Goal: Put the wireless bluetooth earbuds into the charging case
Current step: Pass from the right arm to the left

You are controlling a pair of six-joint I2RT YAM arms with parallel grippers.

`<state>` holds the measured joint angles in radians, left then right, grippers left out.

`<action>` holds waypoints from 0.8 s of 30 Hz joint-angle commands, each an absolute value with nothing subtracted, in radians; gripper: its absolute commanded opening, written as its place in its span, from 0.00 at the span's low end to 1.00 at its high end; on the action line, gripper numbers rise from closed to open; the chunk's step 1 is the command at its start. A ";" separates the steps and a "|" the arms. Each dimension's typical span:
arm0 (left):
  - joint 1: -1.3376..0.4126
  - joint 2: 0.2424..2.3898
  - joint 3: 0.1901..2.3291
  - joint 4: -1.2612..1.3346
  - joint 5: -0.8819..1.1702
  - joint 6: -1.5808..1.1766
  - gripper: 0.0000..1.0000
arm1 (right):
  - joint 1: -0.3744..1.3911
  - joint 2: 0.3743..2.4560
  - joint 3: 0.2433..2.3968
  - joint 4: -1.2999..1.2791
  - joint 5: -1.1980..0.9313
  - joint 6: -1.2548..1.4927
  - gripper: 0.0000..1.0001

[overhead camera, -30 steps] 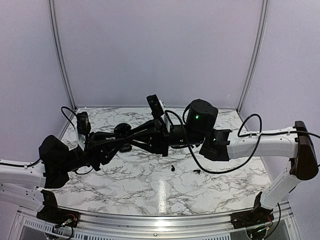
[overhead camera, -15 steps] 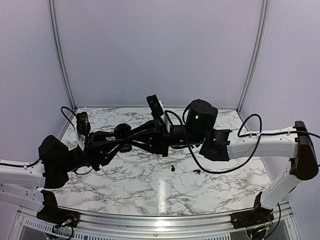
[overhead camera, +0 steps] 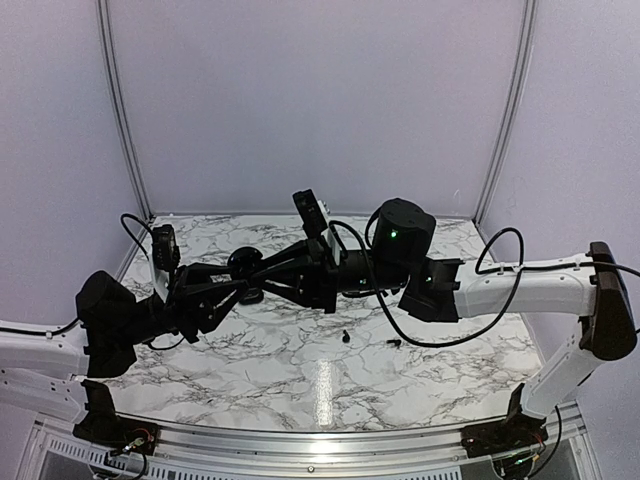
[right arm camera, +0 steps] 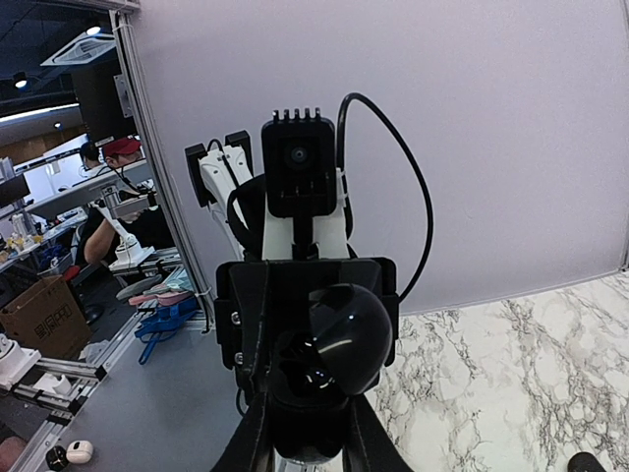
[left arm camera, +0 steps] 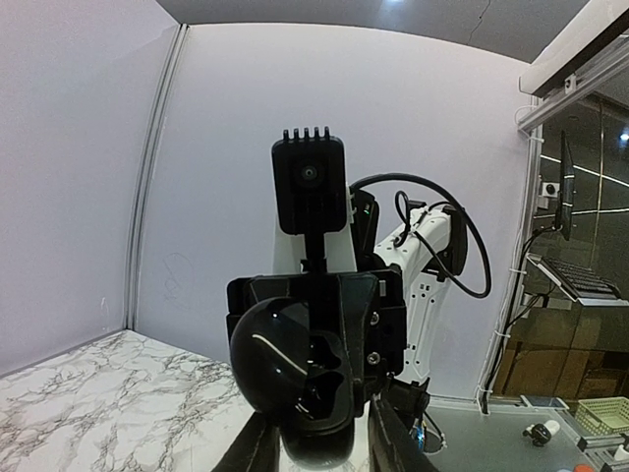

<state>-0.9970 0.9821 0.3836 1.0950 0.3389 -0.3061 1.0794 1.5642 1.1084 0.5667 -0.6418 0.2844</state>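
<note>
Faintly, unreadable print on cardboard box

Black case; white grey-veined table; earbuds seemingly black.

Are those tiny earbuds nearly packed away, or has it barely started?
Little looks done: one earbud and a second earbud lie loose on the marble table. In hand: the open charging case is held up between the left hand and the right hand; whether a bud sits inside, I cannot tell. Left: seating the loose ones.

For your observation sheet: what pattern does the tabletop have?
Tabletop: white marble, grey veins; top external view.
</note>
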 commanded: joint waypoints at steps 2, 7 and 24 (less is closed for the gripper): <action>-1.002 0.982 0.383 1.108 0.341 -0.300 0.28 | 1.083 1.556 1.125 0.575 -0.632 0.289 0.00; -1.002 0.985 0.383 1.108 0.341 -0.302 0.21 | 1.083 1.551 1.123 0.574 -0.629 0.287 0.00; -1.002 0.968 0.402 1.029 0.381 -0.269 0.00 | 1.044 1.512 1.111 0.488 -0.652 0.274 0.47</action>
